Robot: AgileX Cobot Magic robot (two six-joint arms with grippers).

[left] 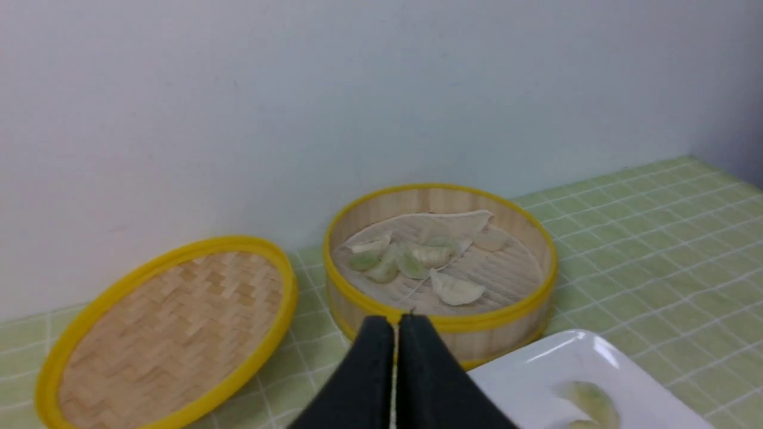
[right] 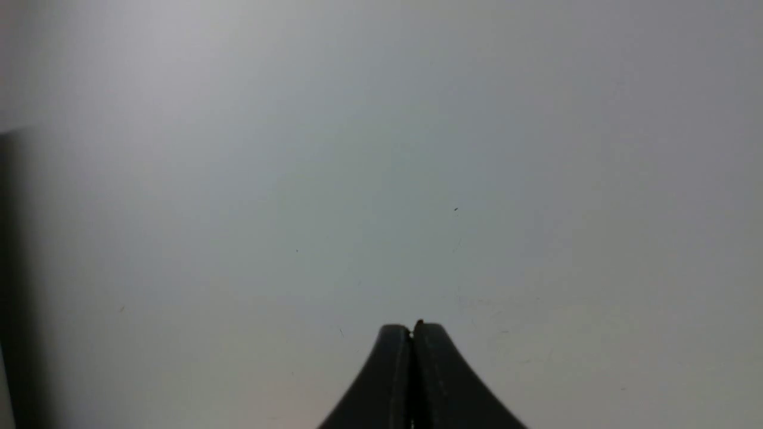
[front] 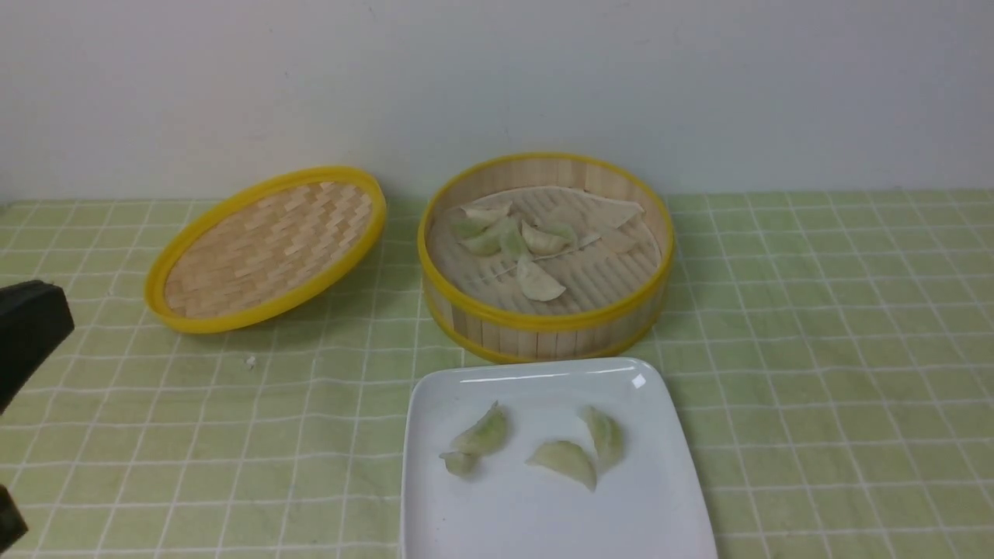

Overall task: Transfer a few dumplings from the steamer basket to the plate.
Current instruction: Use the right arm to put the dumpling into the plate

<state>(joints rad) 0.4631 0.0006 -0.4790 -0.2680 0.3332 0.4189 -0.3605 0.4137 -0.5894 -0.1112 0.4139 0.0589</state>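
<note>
Dumplings (front: 563, 461): four lie on the white square plate (front: 675, 505), and several more sit in the steamer basket (front: 543, 334) just behind it on the desk (front: 815, 349). The left jaws and the right jaws are each pressed together, holding nothing.

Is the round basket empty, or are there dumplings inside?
Not empty: several dumplings lie on the pale liner inside the steamer basket.
</note>
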